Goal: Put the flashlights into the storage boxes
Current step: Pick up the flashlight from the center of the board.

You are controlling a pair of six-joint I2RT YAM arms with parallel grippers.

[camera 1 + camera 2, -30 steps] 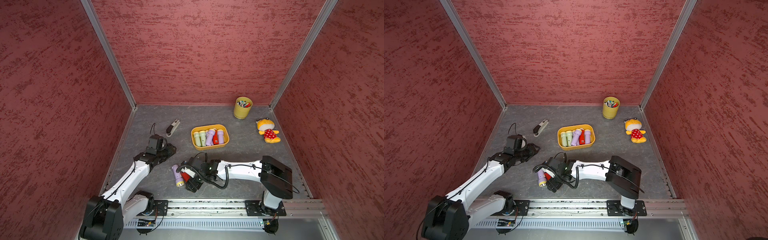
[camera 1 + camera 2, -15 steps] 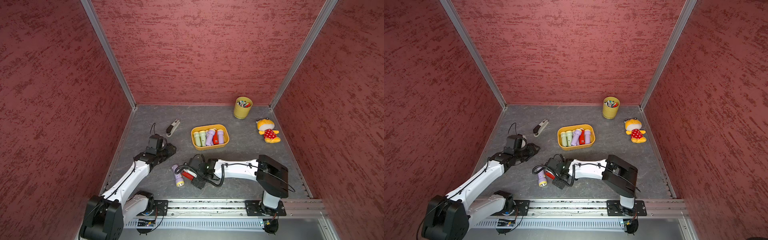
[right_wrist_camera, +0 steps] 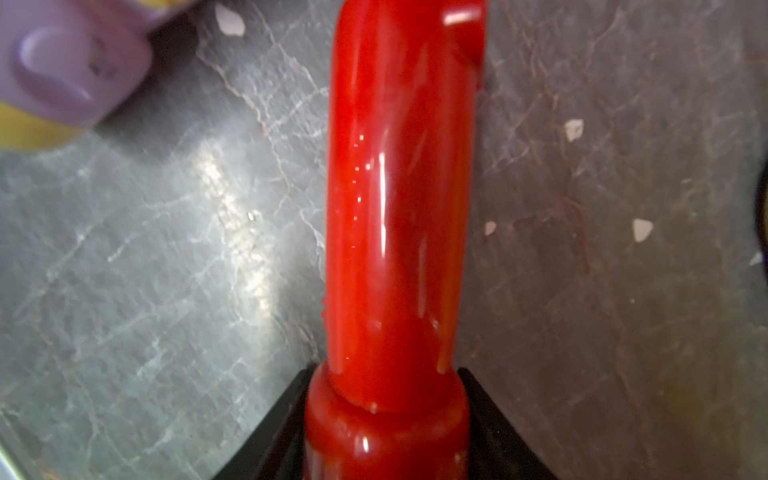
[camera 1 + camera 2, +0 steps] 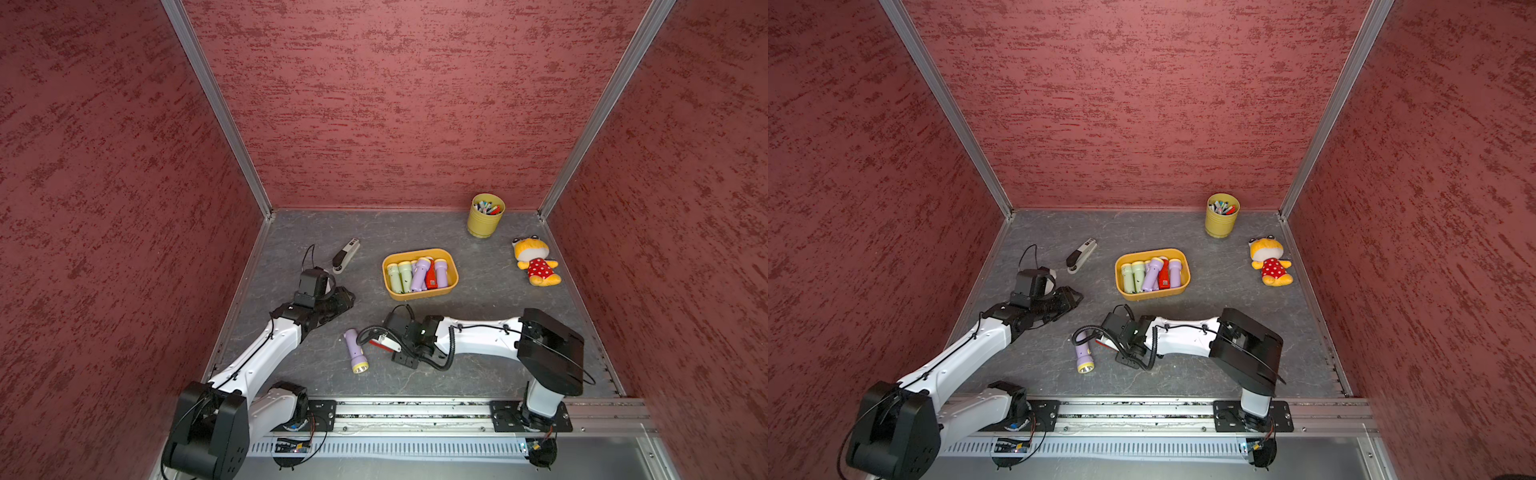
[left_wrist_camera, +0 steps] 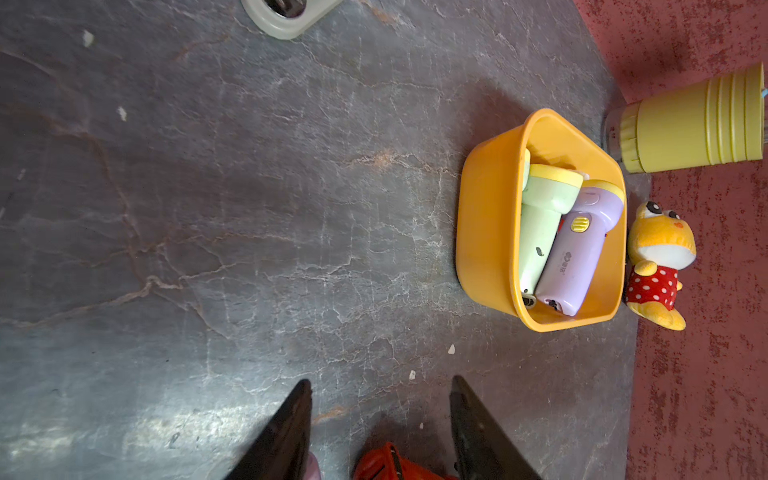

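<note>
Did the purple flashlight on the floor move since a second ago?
No. The lilac flashlight lies where it did, just as far from the orange tray as before.

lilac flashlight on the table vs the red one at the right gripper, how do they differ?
The lilac flashlight lies free on the table; the red flashlight sits between the right gripper's jaws. Lilac shows plainly in a top view, yellow-rimmed; red is mostly hidden there by the gripper. Both are outside the tray.
</note>
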